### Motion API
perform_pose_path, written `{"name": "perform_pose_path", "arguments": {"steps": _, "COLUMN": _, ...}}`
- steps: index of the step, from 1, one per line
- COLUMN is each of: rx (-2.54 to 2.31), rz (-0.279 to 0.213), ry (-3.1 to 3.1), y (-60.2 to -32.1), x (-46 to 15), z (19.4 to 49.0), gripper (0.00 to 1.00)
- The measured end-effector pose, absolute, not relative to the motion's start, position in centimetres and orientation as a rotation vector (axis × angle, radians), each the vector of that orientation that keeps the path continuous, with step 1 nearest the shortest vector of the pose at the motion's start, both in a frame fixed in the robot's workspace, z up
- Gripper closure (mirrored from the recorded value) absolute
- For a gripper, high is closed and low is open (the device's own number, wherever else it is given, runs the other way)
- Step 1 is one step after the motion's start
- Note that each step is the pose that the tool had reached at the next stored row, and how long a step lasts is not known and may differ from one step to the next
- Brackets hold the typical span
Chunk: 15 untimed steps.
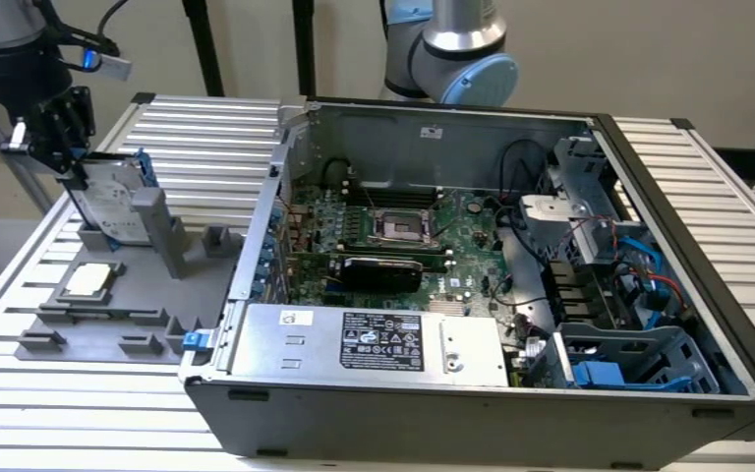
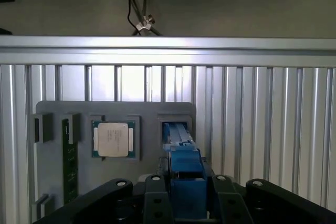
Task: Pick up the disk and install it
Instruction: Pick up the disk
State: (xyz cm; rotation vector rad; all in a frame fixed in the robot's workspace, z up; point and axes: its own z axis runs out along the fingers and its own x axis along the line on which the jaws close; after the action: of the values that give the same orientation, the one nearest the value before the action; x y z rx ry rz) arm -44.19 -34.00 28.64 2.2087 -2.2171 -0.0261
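Clamping the disk (image 1: 99, 202) by its rails, the gripper (image 2: 186, 195) is mid-pickup at the grey stand (image 1: 150, 228) (clearing it likely needs a straight pull).

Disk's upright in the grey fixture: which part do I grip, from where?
Grip the top edge, straight down from above. The disk stands on edge in the grey fixture, whose posts hem in its lower part, leaving the top free. The gripper sits there, jaws shut across the blue rail.

disk (image 1: 106, 205) partly hidden by gripper (image 1: 71, 169), grey holder (image 1: 152, 228)
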Motion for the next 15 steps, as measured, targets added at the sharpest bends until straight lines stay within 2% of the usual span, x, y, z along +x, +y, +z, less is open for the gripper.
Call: {"name": "perform_pose_path", "arguments": {"steps": 15, "rx": 2.209, "rz": -0.026, "ry": -2.217, "y": -34.43, "x": -44.18, "z": 28.64, "gripper": 0.67}}
